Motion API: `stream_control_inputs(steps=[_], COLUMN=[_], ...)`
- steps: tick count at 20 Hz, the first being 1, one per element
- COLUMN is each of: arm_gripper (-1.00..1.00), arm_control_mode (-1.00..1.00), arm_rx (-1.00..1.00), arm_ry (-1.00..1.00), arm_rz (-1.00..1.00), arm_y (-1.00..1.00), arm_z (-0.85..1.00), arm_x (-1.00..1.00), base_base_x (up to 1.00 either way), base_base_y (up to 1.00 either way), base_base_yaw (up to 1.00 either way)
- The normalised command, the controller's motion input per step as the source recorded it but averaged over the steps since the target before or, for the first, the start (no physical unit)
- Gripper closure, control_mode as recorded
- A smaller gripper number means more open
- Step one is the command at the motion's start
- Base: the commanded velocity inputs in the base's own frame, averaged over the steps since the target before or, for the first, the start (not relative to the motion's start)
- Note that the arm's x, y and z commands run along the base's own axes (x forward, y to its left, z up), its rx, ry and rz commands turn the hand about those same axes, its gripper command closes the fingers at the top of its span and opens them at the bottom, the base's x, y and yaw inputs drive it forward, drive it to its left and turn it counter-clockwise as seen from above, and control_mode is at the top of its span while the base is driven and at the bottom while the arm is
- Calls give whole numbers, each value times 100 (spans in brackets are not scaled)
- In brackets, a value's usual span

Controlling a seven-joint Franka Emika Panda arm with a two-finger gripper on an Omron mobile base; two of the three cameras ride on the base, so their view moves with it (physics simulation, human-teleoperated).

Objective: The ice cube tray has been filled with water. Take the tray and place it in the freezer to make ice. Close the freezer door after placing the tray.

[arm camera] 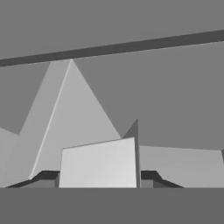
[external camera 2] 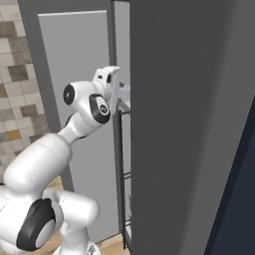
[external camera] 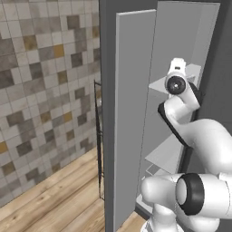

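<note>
The freezer (external camera: 181, 41) stands with its left freezer door (external camera: 133, 113) swung open, pale inner face (external camera 2: 74, 60) toward me. My arm reaches into the compartment above the pale shelves (external camera: 168, 154). In the hand view my gripper (arm camera: 98, 177) is shut on the ice cube tray (arm camera: 98, 162), which shows as a pale flat slab between the dark fingertips (arm camera: 46, 176). Its cells and the water are hidden from this angle. Behind the tray lie the freezer's grey inner walls and a shelf (arm camera: 183, 164). My wrist (external camera 2: 107, 77) sits at the opening's edge.
A dark wire rack (external camera: 98, 136) shows beyond the edge of the open door. The freezer's other dark grey door (external camera 2: 189, 124) is shut, close on my right. A tiled wall (external camera: 45, 81) and wood floor (external camera: 59, 199) lie left; a navy cabinet (external camera 2: 241, 199) is at the right.
</note>
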Motion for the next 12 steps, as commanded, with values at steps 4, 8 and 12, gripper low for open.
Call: stream_control_inputs(steps=[4, 8, 12], arm_gripper=[100, 100, 100], arm_control_mode=[-100, -100, -100], arm_rx=[0, 0, 0], arm_ry=[0, 0, 0], arm_rz=[-2, -2, -1], arm_y=[-14, -19, -6], arm_z=[0, 0, -4], arm_x=[44, 39, 25], base_base_x=[0, 0, 0], base_base_y=[0, 0, 0], base_base_yaw=[0, 0, 0])
